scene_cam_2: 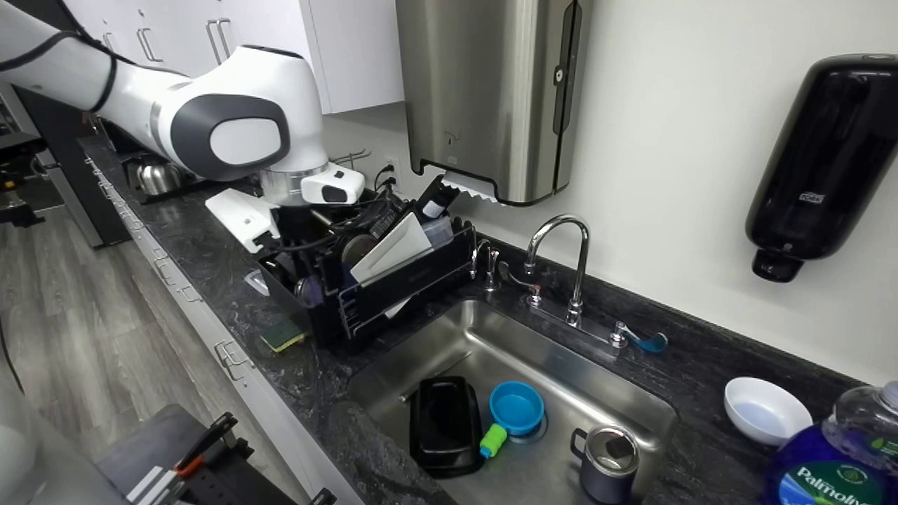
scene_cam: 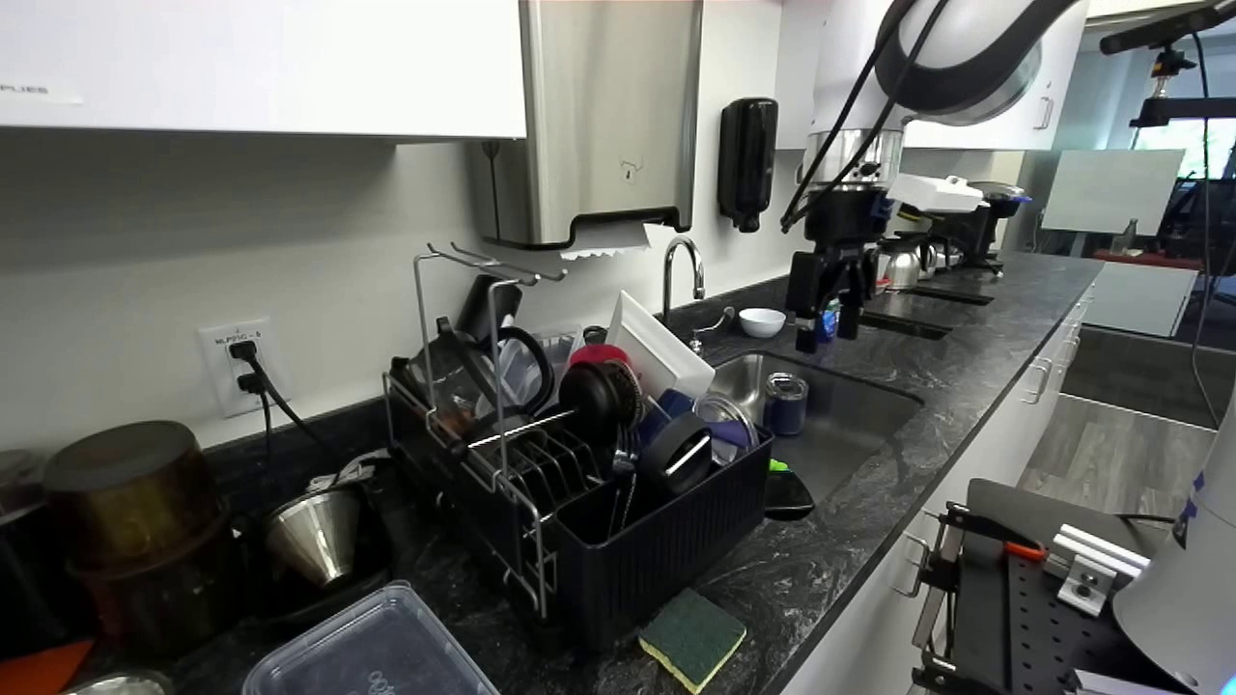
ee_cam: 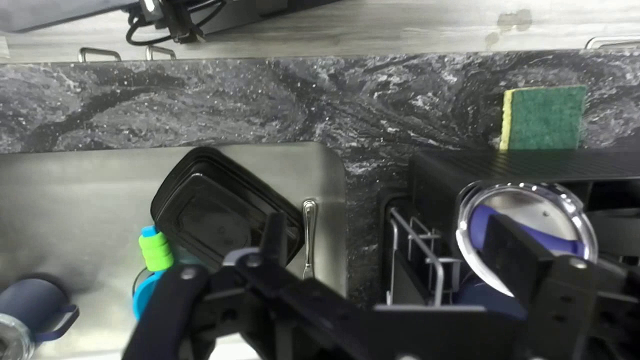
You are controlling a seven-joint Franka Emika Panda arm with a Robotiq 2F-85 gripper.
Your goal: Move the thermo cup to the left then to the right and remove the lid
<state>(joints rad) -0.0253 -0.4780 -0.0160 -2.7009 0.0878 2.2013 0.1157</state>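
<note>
The cup [scene_cam_2: 607, 478] stands upright in the sink [scene_cam_2: 533, 470], lid [scene_cam_2: 616, 447] on, handle [scene_cam_2: 574, 442] toward the blue bowl [scene_cam_2: 517, 405]; the step in hand is judged to be the approach, best made by crossing high and level, then lowering straight so that the tool [ee_cam: 392, 237] straddles the cup below the lid, clear of the handle. A firm, even grip should serve the left and right moves, with the lid left for last. The tool stands wide, holding nothing and with no contact visible, roughly above where sink meets rack [scene_cam: 666, 541], well apart from the cup.
</note>
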